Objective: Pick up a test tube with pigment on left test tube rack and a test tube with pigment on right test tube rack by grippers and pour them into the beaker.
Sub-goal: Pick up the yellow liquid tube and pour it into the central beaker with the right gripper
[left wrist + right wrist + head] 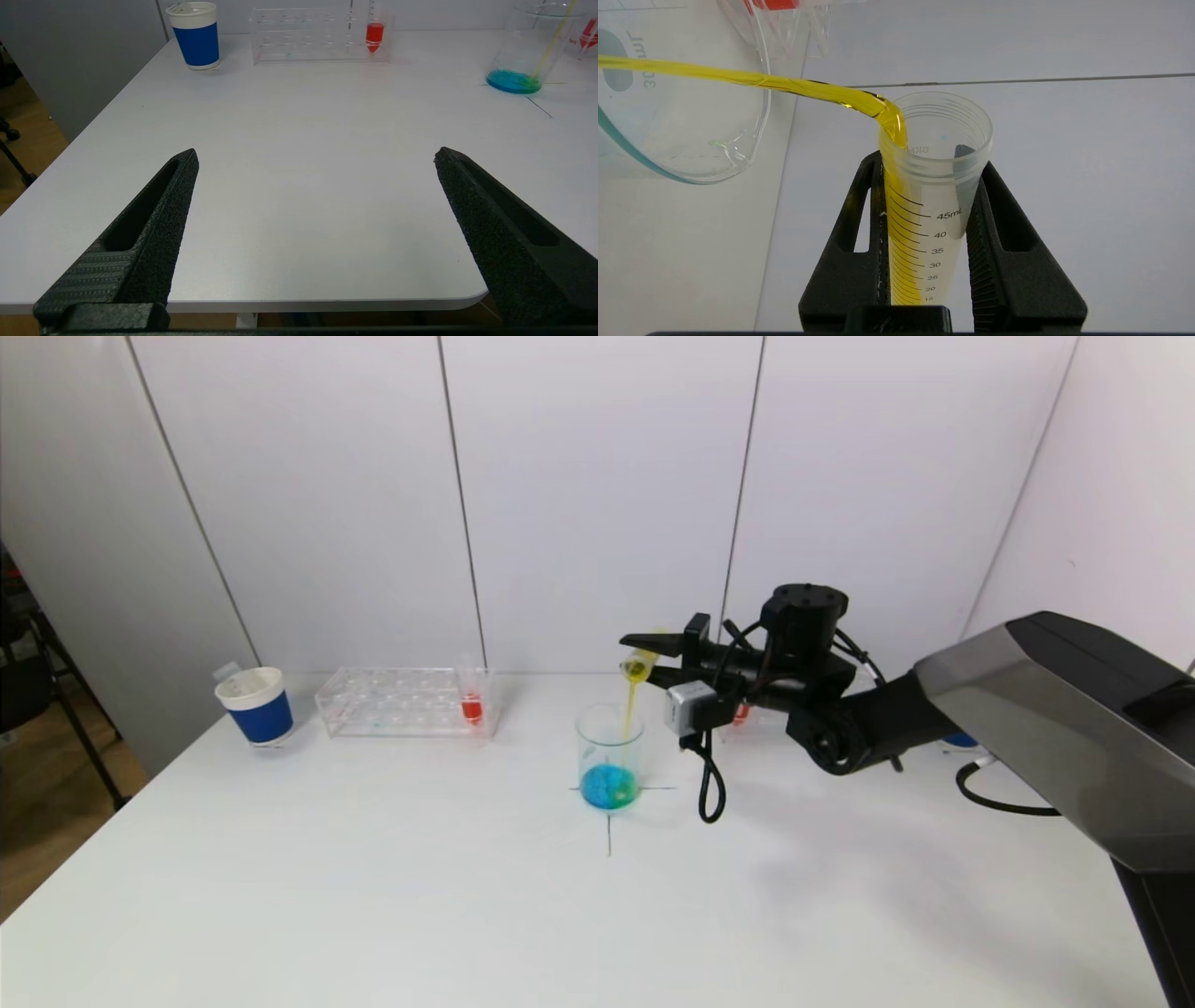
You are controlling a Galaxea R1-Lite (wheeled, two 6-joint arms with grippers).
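Test tube [931, 205] pinched between the two fingers of the right hand [653, 658], just right of frame centre in the head view, tilted mouth-down above the beaker [610, 756]. Thin yellow stream [631, 709] running from the tube's lip into the beaker; blue liquid [609, 786] pooled at the beaker's bottom, greenish where the yellow lands.

White counter [373, 896] filling the lower half of the frame. Clear left rack [403, 702] at upper left of the counter, holding one tube of red pigment [471, 707] at its right end. Blue-and-white paper cup [256, 706] further left, near the counter's edge. Beaker standing on a black cross mark [609, 821] at centre. Behind the right arm, a glimpse of red [741, 713], mostly hidden.

Left hand [315, 156] raised at the near counter edge, fingers spread wide, holding nothing, well apart from rack and beaker.
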